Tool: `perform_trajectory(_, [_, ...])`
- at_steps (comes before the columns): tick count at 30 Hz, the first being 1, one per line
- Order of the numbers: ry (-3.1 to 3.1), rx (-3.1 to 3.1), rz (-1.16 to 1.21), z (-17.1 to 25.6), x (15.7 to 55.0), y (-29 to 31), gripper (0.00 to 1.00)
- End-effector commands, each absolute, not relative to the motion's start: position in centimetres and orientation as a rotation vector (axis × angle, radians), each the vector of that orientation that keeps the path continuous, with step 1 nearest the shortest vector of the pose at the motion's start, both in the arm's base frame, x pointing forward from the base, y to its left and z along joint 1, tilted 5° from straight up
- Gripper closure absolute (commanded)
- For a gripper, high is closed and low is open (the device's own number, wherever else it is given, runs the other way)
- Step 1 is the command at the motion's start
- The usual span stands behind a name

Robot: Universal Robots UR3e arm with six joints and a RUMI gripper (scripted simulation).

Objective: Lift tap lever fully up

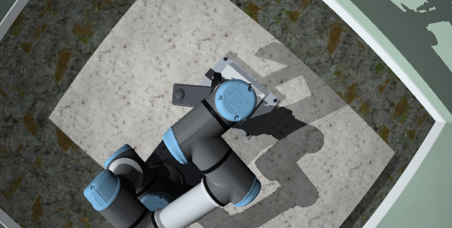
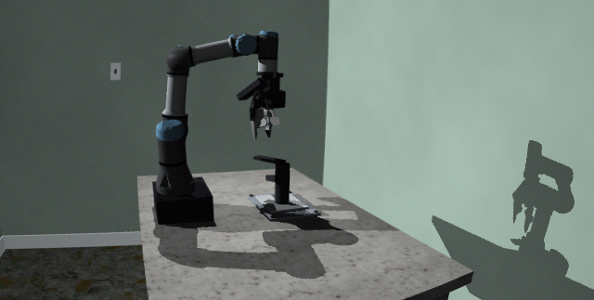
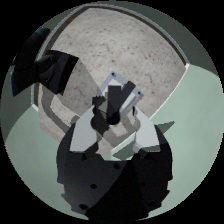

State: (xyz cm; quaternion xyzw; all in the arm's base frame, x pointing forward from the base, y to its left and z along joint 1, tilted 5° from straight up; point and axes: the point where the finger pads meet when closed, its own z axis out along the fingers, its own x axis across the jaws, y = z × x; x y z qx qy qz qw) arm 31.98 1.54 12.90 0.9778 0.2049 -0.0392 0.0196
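Note:
A black tap (image 2: 280, 181) stands upright on a grey base plate (image 2: 283, 206) on the stone table. Its lever (image 2: 265, 158) lies about level at the top and points left in the side view. My gripper (image 2: 261, 134) hangs in the air straight above the tap, well clear of the lever, with fingers partly open and nothing between them. In the wrist view the two pale fingers frame the tap (image 3: 116, 102) and its plate (image 3: 121, 90) far below. In the overhead view the arm's wrist (image 1: 234, 99) hides most of the tap and plate (image 1: 251, 82).
The arm's black base (image 2: 183, 200) stands on the table left of the tap. A pale green wall (image 2: 441, 105) rises close behind and to the right of the table. The table's front edge (image 2: 325, 291) drops off to the floor.

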Motion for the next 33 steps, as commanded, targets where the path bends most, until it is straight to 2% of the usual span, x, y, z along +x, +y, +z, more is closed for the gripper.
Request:
perform_trajectory(1, [0.635,3.033,-0.118,12.6,32.0,1.5,0.57])
perform_trajectory(33, [0.635,3.033,-0.118,8.5,31.8,1.3,0.57])
